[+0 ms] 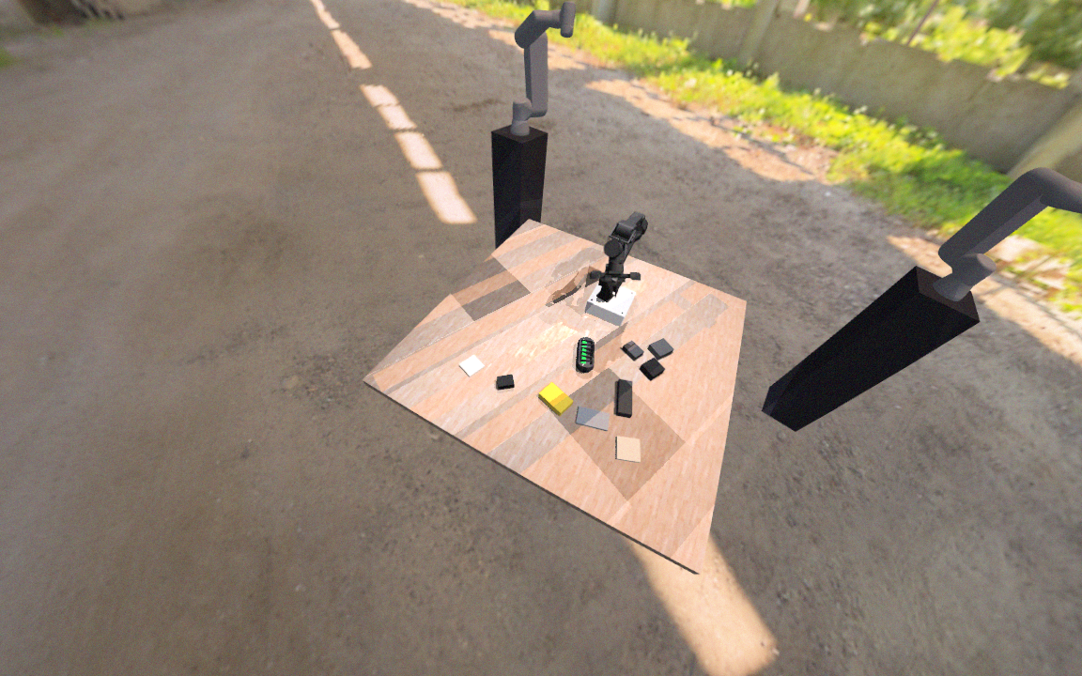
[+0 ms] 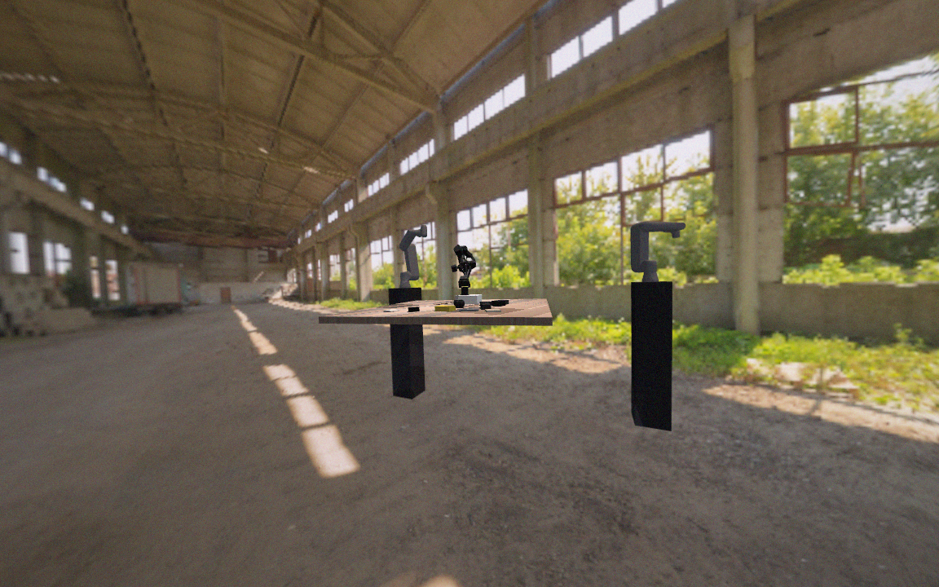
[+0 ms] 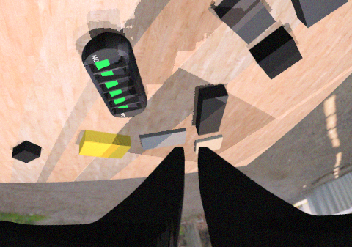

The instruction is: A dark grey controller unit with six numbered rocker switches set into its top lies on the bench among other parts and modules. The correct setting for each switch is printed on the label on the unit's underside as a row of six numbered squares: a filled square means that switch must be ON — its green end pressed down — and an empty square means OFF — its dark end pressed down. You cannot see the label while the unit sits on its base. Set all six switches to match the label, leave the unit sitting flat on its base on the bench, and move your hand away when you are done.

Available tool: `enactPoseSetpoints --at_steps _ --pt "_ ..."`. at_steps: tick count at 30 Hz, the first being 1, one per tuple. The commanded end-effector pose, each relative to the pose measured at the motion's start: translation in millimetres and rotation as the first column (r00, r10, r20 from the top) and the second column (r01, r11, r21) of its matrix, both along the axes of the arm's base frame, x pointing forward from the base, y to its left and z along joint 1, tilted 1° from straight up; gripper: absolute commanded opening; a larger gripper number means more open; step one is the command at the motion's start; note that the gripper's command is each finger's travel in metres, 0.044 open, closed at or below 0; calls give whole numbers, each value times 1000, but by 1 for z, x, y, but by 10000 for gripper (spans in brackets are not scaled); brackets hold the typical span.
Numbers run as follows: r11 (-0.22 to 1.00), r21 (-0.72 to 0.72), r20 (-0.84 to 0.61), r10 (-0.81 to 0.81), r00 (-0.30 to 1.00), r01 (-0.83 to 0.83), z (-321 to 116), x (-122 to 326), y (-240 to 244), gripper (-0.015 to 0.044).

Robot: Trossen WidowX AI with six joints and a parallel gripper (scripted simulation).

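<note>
With its fingertips brought almost together and nothing between them, the closed gripper hangs above the bench. The dark grey controller unit sits on the bench, apart from the gripper, switches upward; green shows along its row. The yellow block lies near the unit, between it and the bench's edge in the wrist view.

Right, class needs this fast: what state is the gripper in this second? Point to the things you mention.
Gripper (image 3: 190, 155): closed to a narrow gap, holding nothing; the controller unit (image 1: 584, 354) (image 3: 114, 75) sits on the bench, out of its grasp.
</note>
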State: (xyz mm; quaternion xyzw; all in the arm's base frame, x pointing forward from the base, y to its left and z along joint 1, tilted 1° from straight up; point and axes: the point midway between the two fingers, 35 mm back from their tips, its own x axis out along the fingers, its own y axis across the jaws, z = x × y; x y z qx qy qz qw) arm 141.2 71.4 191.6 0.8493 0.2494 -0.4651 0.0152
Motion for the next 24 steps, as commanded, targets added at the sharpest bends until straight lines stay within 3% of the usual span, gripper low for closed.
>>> enactPoseSetpoints --at_steps 1,24 --pt "998 -62 -53 4 999 -7 -16 20 3 0" --pt "882 -457 -187 31 982 -115 -133 90 42 0"
